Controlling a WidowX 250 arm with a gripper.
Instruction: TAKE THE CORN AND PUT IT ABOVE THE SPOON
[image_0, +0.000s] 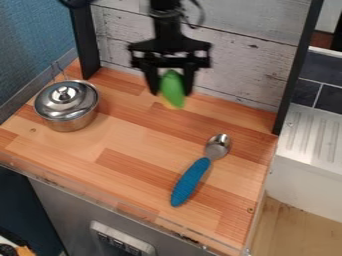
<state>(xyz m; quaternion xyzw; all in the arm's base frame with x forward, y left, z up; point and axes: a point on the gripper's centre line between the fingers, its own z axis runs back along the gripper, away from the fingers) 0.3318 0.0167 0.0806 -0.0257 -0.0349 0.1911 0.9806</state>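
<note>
The black gripper (172, 89) hangs over the back of the wooden counter (133, 145) with the green and yellow corn (172, 87) between its fingers; a blue-handled spoon (190, 181) lies nearer the front right, bowl toward the back, and a lidded metal pot (65, 106) stands at the left

A shiny pot (70, 123) with its round lid (79, 100) on sits near the back left corner of the wooden counter (127, 137). Along the back edge is a wall of pale boards (257, 55) between two black posts (85, 45), with a blue wall (33, 40) past the left edge. Past the right edge are dark tiles (328, 102) and a white ridged tray (314, 140).
</note>
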